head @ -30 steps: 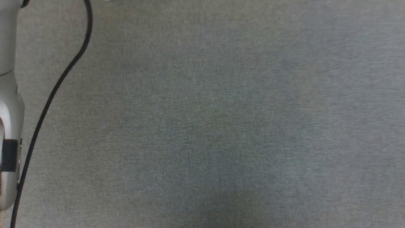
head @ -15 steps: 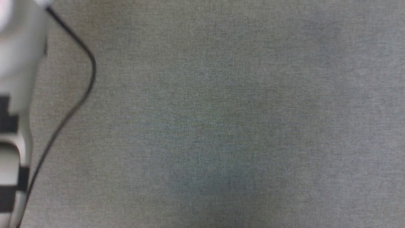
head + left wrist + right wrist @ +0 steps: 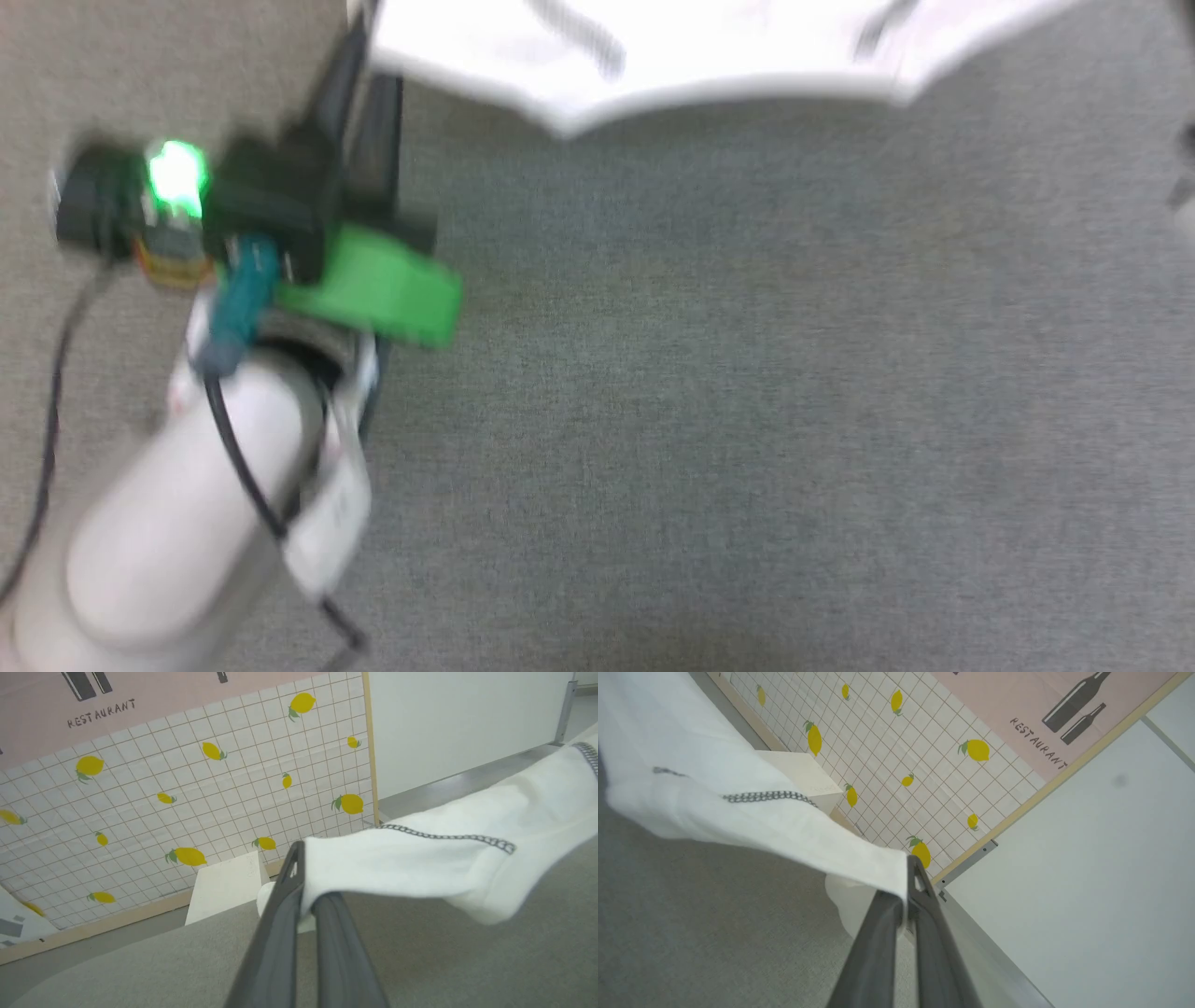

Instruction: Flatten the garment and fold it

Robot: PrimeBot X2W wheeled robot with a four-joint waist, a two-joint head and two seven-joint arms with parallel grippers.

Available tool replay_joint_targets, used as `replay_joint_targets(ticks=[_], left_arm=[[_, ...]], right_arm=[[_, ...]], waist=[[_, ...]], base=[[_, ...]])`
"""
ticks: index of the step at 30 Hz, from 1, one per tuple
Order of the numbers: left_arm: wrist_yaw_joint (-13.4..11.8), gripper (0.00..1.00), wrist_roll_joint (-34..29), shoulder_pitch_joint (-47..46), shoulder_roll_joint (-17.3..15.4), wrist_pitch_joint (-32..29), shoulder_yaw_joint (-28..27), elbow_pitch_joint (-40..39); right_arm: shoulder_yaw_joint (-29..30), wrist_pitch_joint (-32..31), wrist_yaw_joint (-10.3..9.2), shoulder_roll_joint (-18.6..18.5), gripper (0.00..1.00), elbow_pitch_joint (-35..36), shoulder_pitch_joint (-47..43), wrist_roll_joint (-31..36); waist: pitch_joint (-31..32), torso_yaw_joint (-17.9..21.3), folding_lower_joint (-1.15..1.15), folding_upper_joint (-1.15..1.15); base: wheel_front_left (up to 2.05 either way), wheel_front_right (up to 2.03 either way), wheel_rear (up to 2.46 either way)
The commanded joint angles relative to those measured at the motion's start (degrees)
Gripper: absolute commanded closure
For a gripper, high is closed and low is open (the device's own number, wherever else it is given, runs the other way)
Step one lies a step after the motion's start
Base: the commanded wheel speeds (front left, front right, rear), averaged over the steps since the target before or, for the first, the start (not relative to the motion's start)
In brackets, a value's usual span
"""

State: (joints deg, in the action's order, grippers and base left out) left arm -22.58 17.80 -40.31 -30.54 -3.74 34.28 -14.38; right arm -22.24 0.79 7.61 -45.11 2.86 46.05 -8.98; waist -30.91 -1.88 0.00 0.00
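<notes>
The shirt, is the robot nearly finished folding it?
Not nearly. Done: the left gripper and right gripper are each shut on an edge of the garment. In hand: it hangs between them, sagging above the grey surface. Left: lay it flat, smooth it, then make every fold; none shows yet.

Below me spreads a grey, felt-like surface [image 3: 747, 420]. Beyond its edge I see a wall panel [image 3: 187, 788] printed with white tiles and yellow lemons [image 3: 351, 803]. Above them, a pink band [image 3: 1017, 700] reads "RESTAURANT" beside dark bottles [image 3: 1076, 702]. A wooden border [image 3: 369, 746] frames the panel. A plain white wall [image 3: 467, 718] adjoins it, and a white box [image 3: 226, 886] stands at the panel's foot.
</notes>
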Motion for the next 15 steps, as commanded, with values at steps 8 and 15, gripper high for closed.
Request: replay_joint_targets(ticks=[8, 15], left_arm=[[-6.37, 1.00, 1.09, 17.50, -3.82, -4.19, 2.91, -7.34], [-5.93, 1.00, 5.18, 27.59, -5.11, -9.18, 8.02, -6.74]], right_arm=[[8.11, -2.38, -0.12, 6.83, 1.00, 8.41, -22.33, 2.45], [11.03, -4.23, -0.12, 9.15, 1.00, 9.56, -37.34, 3.18]], waist=[[9.18, 1.37, 0.00, 0.00], [13.69, 1.55, 0.00, 0.00]], base=[[0.00, 0.00, 0.00], [0.00, 0.00, 0.00]])
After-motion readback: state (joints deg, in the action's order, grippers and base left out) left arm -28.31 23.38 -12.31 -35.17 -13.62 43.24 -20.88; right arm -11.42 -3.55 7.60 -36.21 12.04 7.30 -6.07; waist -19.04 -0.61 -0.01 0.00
